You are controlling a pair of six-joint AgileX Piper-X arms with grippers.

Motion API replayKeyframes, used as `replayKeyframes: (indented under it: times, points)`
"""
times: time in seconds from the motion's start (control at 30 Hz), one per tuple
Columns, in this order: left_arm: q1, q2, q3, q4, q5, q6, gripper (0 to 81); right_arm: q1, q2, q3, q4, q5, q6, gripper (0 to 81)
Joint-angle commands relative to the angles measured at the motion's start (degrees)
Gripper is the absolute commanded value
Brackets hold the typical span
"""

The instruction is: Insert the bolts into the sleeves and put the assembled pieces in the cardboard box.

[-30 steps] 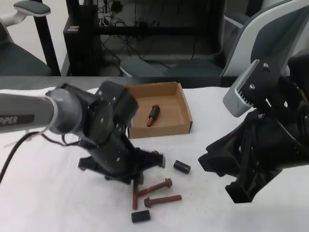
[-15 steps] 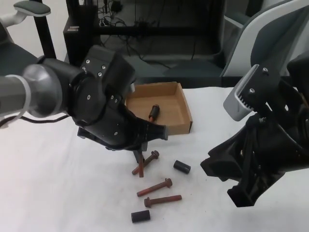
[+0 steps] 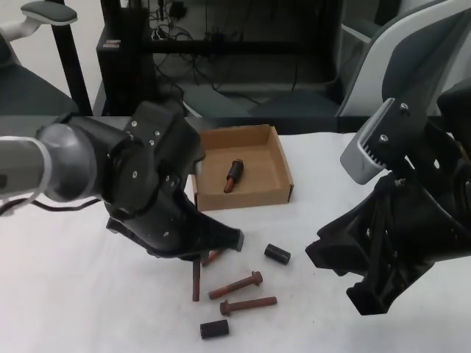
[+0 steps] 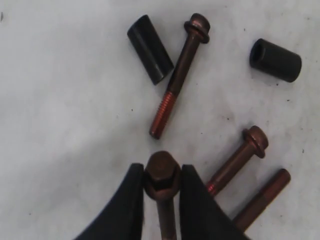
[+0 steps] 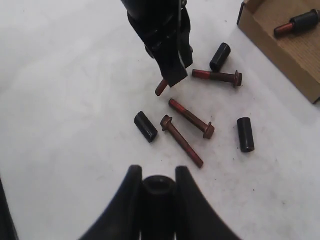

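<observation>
My left gripper (image 4: 162,169) is shut on a rusty bolt (image 4: 163,186) just under its head. The bolt (image 3: 196,280) hangs point down over the white cloth, in front of the cardboard box (image 3: 277,193). My right gripper (image 5: 157,171) is shut on a black sleeve (image 5: 157,192) and stays at the right of the bench, apart from the loose parts. On the cloth lie three more bolts (image 5: 217,76) (image 5: 191,117) (image 5: 182,141) and three sleeves (image 5: 220,56) (image 5: 145,126) (image 5: 245,134). One assembled piece (image 3: 234,175) lies in the box.
The loose bolts (image 3: 235,284) and sleeves (image 3: 277,254) lie between the two arms, near the bench's front. The right arm (image 3: 397,243) bulks over the right side. Bare cloth stretches at the far left. Chairs and a rack stand behind the bench.
The left arm lifted the bolt off the cloth toward the box, then came back forward and a little left, still holding it. The right arm has barely moved.
</observation>
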Motion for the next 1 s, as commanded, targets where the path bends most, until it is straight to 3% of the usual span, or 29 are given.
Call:
replayKeyframes:
  times: [0.0, 0.67, 0.73, 0.9, 0.97]
  points:
    - [-0.2, 2.2, 0.0, -0.3, 0.6, 0.6, 1.7, -0.3, -0.8, -0.2, -0.3, -0.8, -0.4, 0.6]
    - [-0.2, 7.9, -0.2, 2.9, 4.0, 0.3, 0.1, -0.3, -0.8, -0.2, -0.3, -0.8, -0.4, 0.6]
    - [-0.2, 7.7, -0.2, 2.9, 4.8, 0.3, 9.4, -0.3, -0.8, -0.2, -0.2, -0.7, -0.4, 0.6]
    - [-0.2, 7.0, -0.2, 4.8, 4.9, -1.7, 48.4, -0.3, -0.8, -0.2, -0.2, -0.4, -0.4, 0.6]
    - [-0.2, 6.9, -0.2, 6.8, 5.1, -2.9, 54.3, -0.3, -0.8, -0.2, -0.2, -0.4, -0.4, 0.6]
